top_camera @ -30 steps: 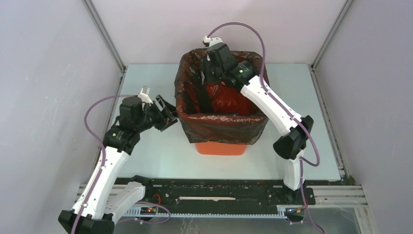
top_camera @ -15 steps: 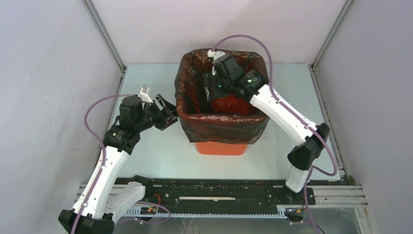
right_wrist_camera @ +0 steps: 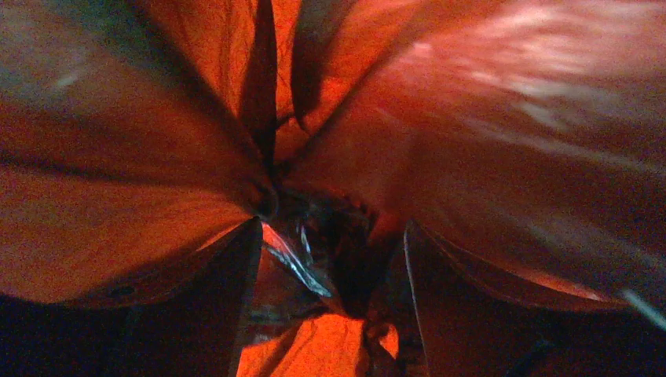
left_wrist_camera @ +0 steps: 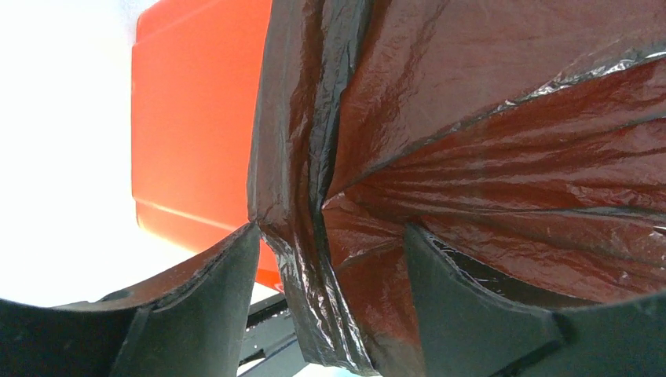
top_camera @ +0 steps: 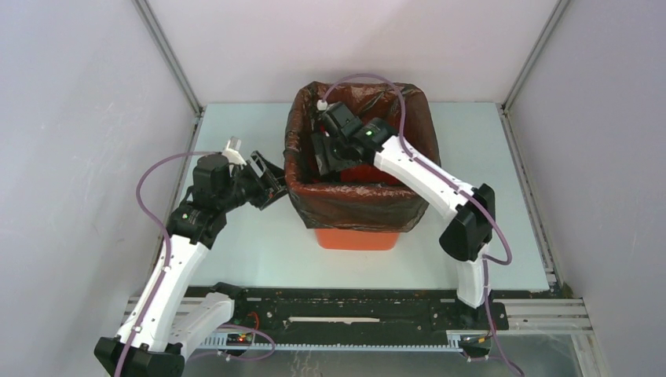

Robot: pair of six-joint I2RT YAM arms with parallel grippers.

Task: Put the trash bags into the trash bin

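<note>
**A:** Where's the bag?

**B:** The black bag (top_camera: 357, 206) is in the orange bin (top_camera: 355, 238), centre of the top view. It lines the inside, and its edge is folded out over the rim, hanging partway down the outside. Only the bin's base shows bare, below the front overhang. Thin film, orange glows thru it.

**A:** Right gripper?

**B:** The right gripper (top_camera: 324, 155) is down inside the mouth, upper-left part of the opening. On its wrist cam the fingers (right_wrist_camera: 212, 314) are spread apart, pointing at crumpled folds deeper in. The pic's dark and blurry, so I can't tell if they touch the film.

**A:** And the left?

**B:** The left gripper (top_camera: 269, 182) is outside, just beside the bin's rim, left of centre in the top view. It's also spread wide, not pinching. On its wrist cam a hanging fold of the overhang runs between the fingers, closest to the one at lower left. Can't tell if they touch. Bare orange wall fills that frame's upper left.

**A:** Anything else?

**B:** The bin stands upright on the pale table (top_camera: 251, 243).
</note>
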